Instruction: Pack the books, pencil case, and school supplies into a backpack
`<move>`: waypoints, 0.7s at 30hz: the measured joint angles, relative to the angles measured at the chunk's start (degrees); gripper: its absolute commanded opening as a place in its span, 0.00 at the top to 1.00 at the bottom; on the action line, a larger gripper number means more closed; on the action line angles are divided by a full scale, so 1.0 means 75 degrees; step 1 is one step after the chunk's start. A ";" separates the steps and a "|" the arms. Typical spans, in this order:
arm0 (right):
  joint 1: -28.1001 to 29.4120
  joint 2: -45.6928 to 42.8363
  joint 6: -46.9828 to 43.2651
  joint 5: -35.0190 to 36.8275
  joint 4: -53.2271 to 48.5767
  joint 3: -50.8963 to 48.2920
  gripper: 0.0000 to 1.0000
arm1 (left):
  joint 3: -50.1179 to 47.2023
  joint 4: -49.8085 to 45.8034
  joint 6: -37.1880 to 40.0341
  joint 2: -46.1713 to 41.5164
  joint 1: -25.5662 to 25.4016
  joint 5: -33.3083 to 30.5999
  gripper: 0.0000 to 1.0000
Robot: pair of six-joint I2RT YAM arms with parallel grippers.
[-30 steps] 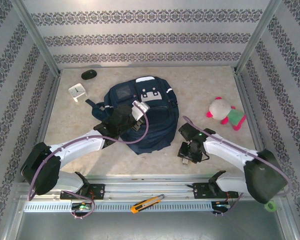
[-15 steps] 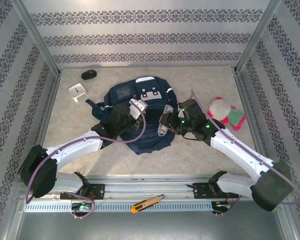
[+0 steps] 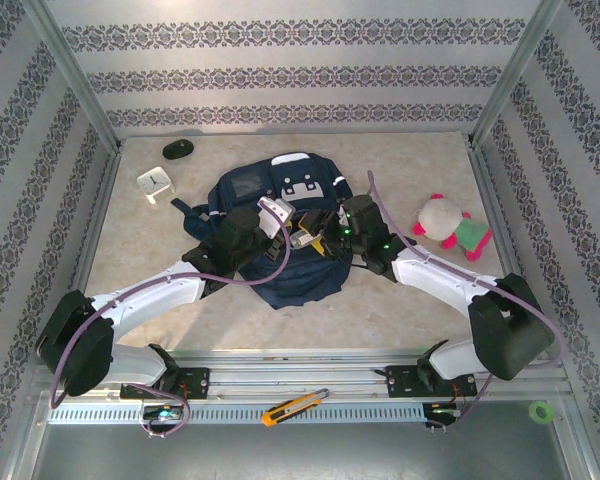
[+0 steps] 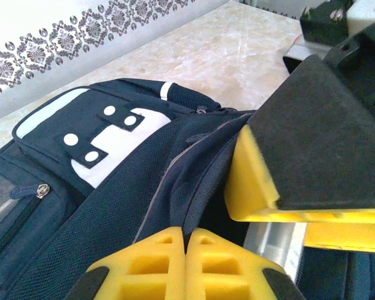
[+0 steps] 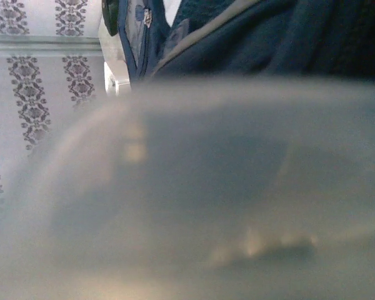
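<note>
The navy backpack (image 3: 280, 255) lies flat mid-table, its white-patched pocket (image 4: 106, 134) toward the back. My left gripper (image 3: 285, 222) (image 4: 186, 240) is shut on a fold of fabric at the edge of the backpack's opening. My right gripper (image 3: 315, 240) has come in from the right and hovers at that opening, its yellow pads (image 4: 256, 181) close to the left jaws. The clear plastic pencil case sits at those pads; it blurs across the right wrist view (image 5: 206, 187). Whether the pads still press it is unclear. The books are out of view.
A black mouse (image 3: 178, 149) and a white clock (image 3: 155, 183) lie at the back left. A pink-green plush toy (image 3: 450, 227) sits to the right. An orange cutter (image 3: 293, 407) rests on the front rail. Patterned walls close three sides.
The right arm swung from the table's near right up to the backpack's opening, carrying the clear plastic pencil case. The left gripper kept its hold on the fabric, barely moving.
</note>
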 measured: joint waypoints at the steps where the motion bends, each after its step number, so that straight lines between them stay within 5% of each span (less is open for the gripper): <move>1: 0.0003 0.0000 0.0067 0.0000 0.0102 -0.0038 0.37 | 0.0000 0.0000 -0.0003 0.0000 0.0000 0.0000 0.96; 21: -0.0020 -0.0455 -0.0224 -0.0446 -0.0466 -0.0411 0.36 | 0.0000 0.0003 -0.0020 0.0000 0.0000 -0.0003 0.96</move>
